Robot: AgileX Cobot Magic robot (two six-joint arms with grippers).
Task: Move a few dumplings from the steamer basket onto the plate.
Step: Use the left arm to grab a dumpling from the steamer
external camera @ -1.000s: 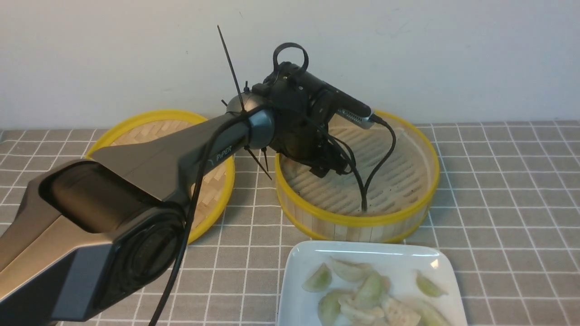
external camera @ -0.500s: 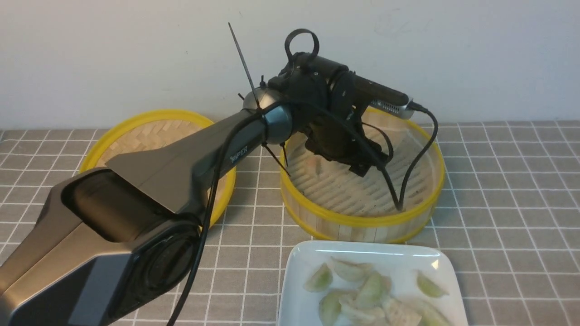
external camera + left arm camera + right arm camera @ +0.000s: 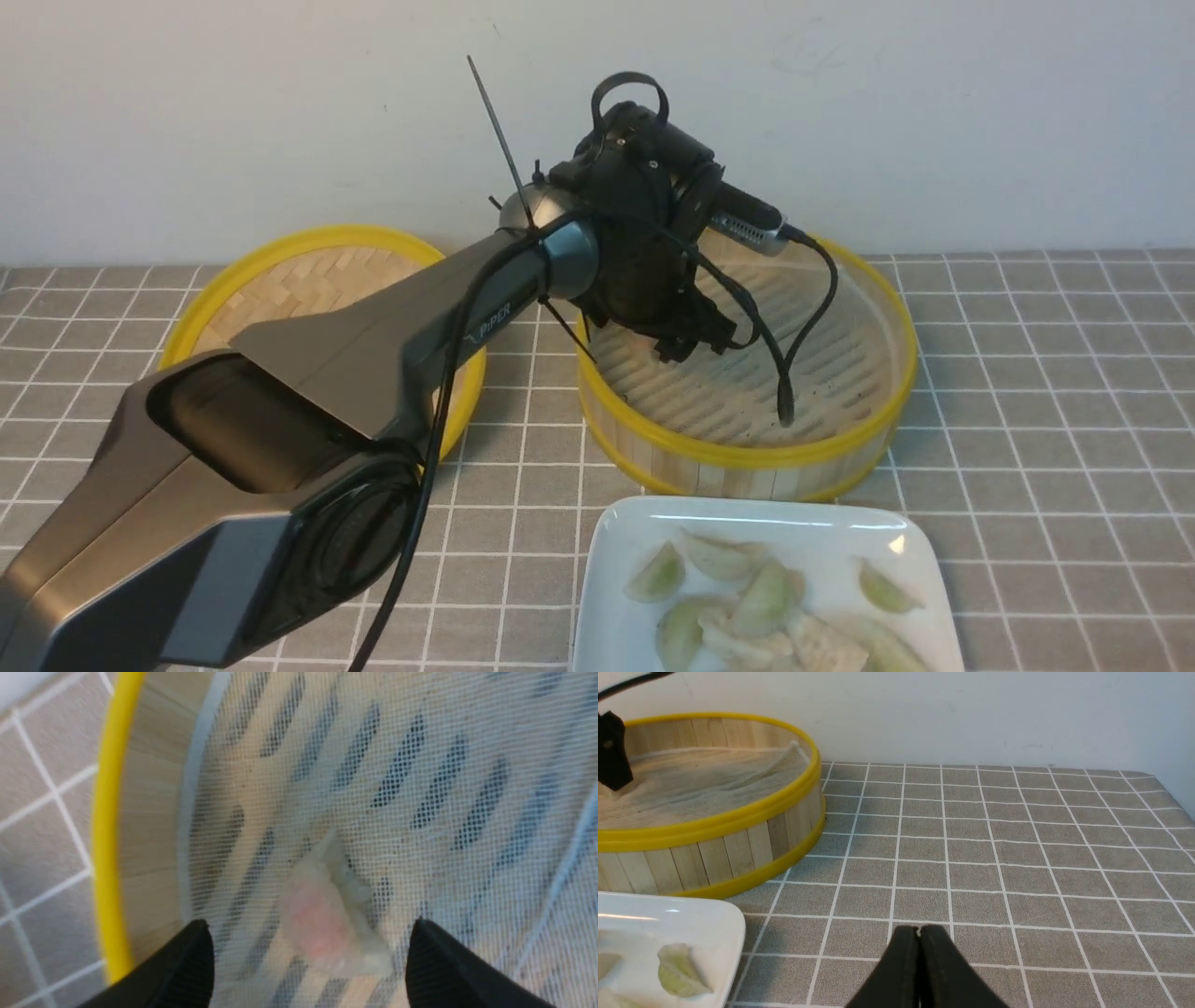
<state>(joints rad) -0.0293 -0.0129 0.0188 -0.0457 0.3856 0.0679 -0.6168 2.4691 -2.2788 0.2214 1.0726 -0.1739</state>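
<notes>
L jaws apart, dumpling (image 3: 327, 919) lengthwise btwn

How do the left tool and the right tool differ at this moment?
The left tool is open; the right tool is shut. The left tool is in the basket, over a pinkish dumpling; the right tool is over the tablecloth near the plate. Both are black and hold nothing.
</notes>
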